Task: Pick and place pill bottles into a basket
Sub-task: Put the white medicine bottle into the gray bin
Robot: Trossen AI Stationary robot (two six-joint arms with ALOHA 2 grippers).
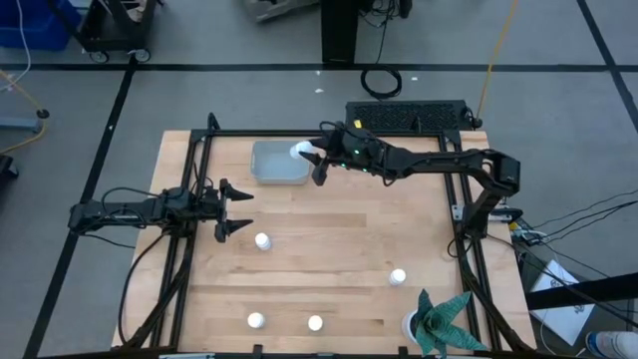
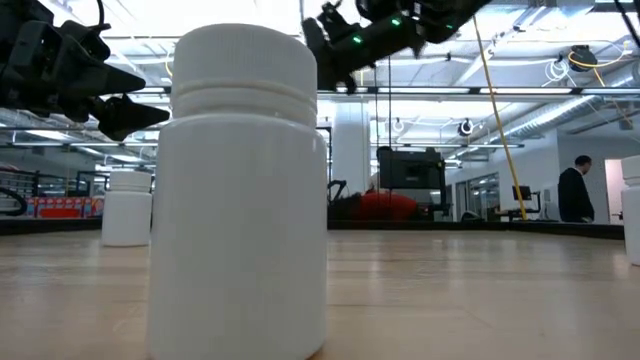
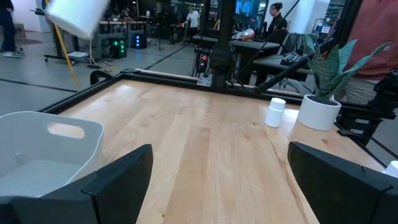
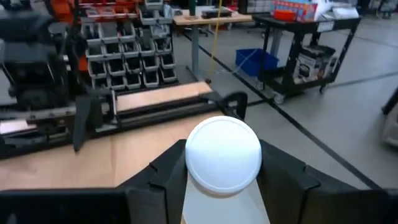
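My right gripper hangs over the right end of the grey-blue basket, shut on one white pill bottle. That bottle also shows high in the left wrist view, above the basket. Other pill bottles stand upright on the wood on their bases: one mid-table, one toward the right, and two by the near edge. My left gripper waits open at the table's left, touching nothing. My right gripper pinches the bottle's body between its two fingers, one on each side. The fingers come nearly level from the table's right and lie along the bottle. The base points out past the fingertips. The bottle is lifted clear, above the basket.
A white pot with a green plant stands at the near right corner. A black frame runs along the table's left, far and right sides. In the low view one bottle stands close to the camera and hides much of the table.
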